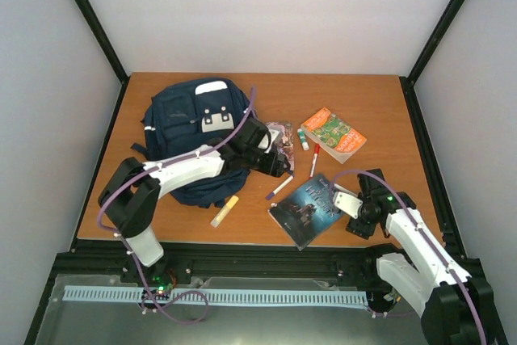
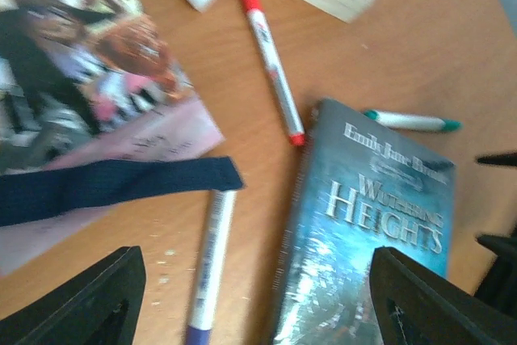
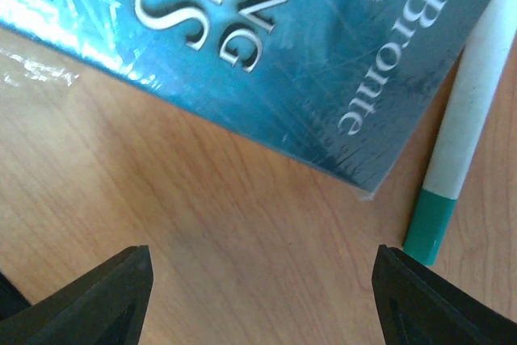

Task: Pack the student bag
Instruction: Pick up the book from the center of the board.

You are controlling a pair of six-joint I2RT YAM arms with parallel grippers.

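The student bag (image 1: pixel 192 123), a navy backpack with pale patches, lies at the table's back left, and one of its dark straps (image 2: pixel 113 187) crosses the left wrist view. My left gripper (image 1: pixel 279 167) (image 2: pixel 258 313) reaches out past the bag's right side. It hangs open above a white pen with a purple cap (image 2: pixel 208 268) and the left edge of the teal Wuthering Heights book (image 2: pixel 367 224) (image 1: pixel 307 208). My right gripper (image 1: pixel 360 199) (image 3: pixel 258 305) stands open over bare wood at that book's right corner (image 3: pixel 283 38), beside a green-tipped marker (image 3: pixel 452 159).
A pink picture book (image 2: pixel 81 78) (image 1: pixel 281 136) lies under the strap. A red pen (image 2: pixel 271 62) (image 1: pixel 314 161), a green glue stick (image 1: pixel 304 139), an orange book (image 1: pixel 333 133) and a yellow highlighter (image 1: pixel 224 210) are scattered around. Black frame posts stand at the table's edges.
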